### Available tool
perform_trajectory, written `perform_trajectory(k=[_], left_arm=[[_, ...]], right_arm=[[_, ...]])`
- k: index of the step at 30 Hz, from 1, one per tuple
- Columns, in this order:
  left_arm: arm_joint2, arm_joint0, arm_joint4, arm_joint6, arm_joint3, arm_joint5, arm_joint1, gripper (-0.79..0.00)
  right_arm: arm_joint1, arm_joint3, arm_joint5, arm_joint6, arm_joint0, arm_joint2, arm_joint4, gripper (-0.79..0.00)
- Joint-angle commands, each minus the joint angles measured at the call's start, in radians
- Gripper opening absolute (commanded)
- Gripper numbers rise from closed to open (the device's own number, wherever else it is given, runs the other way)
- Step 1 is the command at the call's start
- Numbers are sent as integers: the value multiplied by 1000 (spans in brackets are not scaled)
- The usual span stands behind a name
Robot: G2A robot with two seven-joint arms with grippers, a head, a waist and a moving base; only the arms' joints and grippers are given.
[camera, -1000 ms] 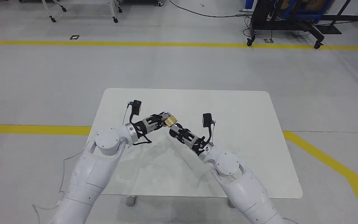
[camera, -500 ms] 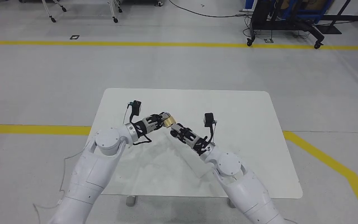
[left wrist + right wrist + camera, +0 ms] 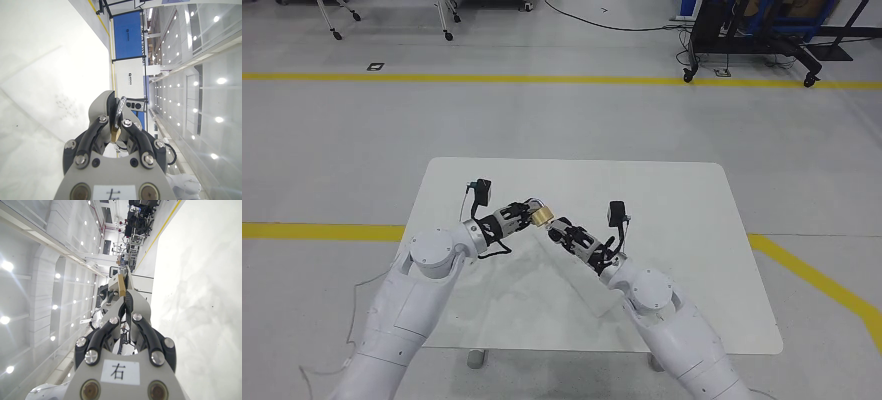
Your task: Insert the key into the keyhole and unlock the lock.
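My left gripper (image 3: 529, 216) is shut on a brass padlock (image 3: 541, 213) and holds it above the middle of the white table (image 3: 682, 200). In the left wrist view the padlock's brass body (image 3: 115, 134) sits between the fingers, and its silver shackle (image 3: 119, 108) sticks out past the pads. My right gripper (image 3: 558, 232) faces it from the other side, its tips right at the lock. In the right wrist view the padlock (image 3: 121, 285) stands end-on just past my right gripper (image 3: 125, 298), whose black pads are pressed together. The key is hidden between them.
The table's far edge (image 3: 572, 161) and right edge (image 3: 747, 250) border grey floor with yellow lines (image 3: 542, 78). A black wheeled frame (image 3: 752, 45) stands far off at the back right. The two forearms cross the table's near half.
The padlock and left gripper have shifted slightly left. The right wrist has edged a little right. Both grippers stay shut and close together.
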Motion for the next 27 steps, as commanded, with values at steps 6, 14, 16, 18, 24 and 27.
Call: perform_trajectory(k=[6,14,16,18,24,27], left_arm=[[-1,5,1,8,-8,-17,0,-785],[-7,14,8,33,-21,-44,1,-785],[-10,19,11,43,-27,-60,2,-785],[-13,25,18,48,-36,-78,3,-785],[-18,42,66,91,-66,-112,5,-785],[-20,53,68,108,-79,-124,5,-785]], right_arm=[[-5,30,34,92,19,17,185,-785],[-8,96,166,300,56,56,496,-785],[-9,124,209,344,71,62,564,-785],[-11,155,267,394,87,64,643,-785],[-18,256,415,514,146,64,807,-785],[-19,294,437,533,170,61,827,-785]])
